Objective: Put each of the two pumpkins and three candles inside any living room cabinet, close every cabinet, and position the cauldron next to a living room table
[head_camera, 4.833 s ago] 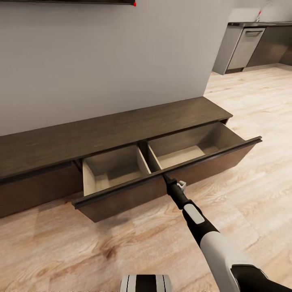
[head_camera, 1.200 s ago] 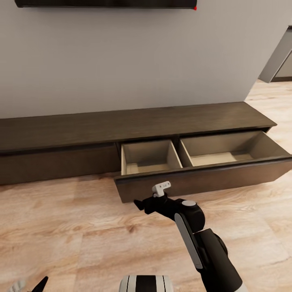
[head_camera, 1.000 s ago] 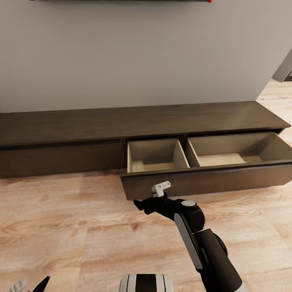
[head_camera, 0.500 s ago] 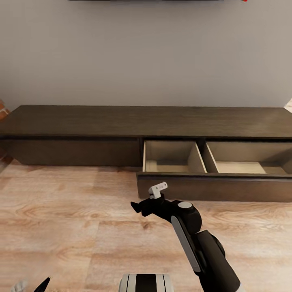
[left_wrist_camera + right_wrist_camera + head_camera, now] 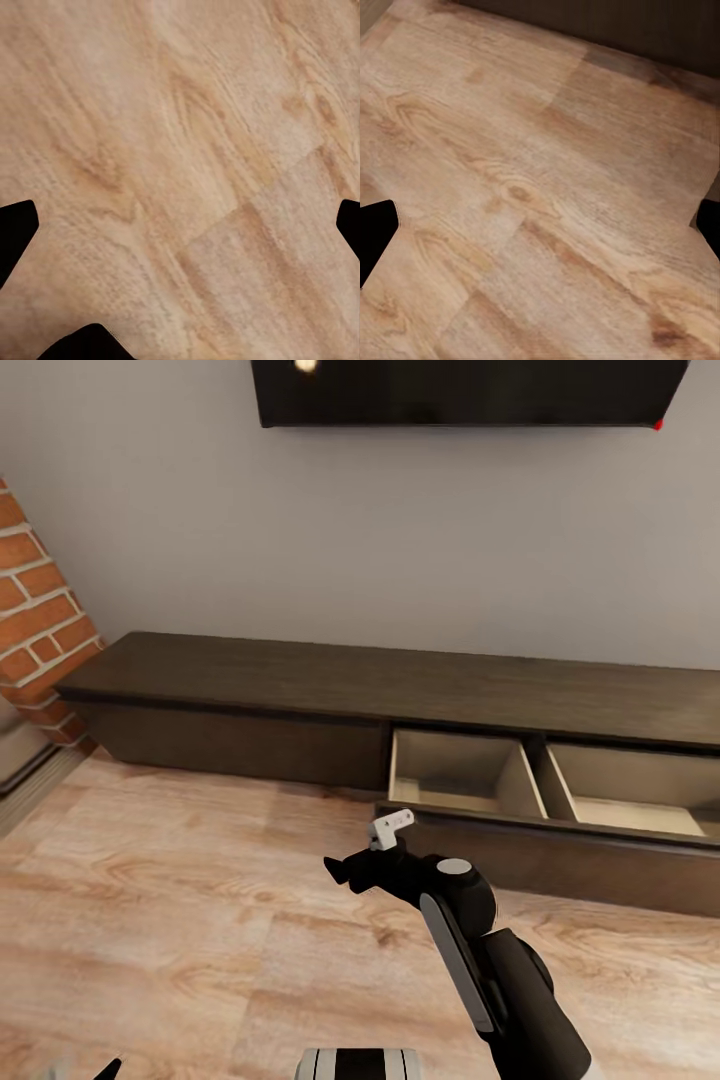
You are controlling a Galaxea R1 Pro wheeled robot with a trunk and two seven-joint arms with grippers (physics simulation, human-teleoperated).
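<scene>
Right gripper (image 5: 345, 872) – black, on a black-and-white arm folded back toward the robot, held above the light wood plank floor (image 5: 180, 920), touching nothing and holding nothing. In the right wrist view its two black fingertips (image 5: 375, 232) sit at opposite edges of the picture, so the jaws are spread wide, bare floor between them. Left gripper (image 5: 180, 225) also spread wide in its wrist view, dark fingertips (image 5: 13, 232) at the two edges, nothing between but floor.

Long low dark-brown wooden cabinet (image 5: 250, 695) lies beyond the right gripper against the grey wall (image 5: 400, 540) – long axis running along the wall, fronts facing the robot. Its wide drawer (image 5: 560, 840) is pulled out just past the gripper and to its right, two pale compartments inside, both bare. Cabinet section left of the drawer is shut. Red brick wall (image 5: 35, 620) far to the left, black flat screen (image 5: 460, 390) on the wall above.
</scene>
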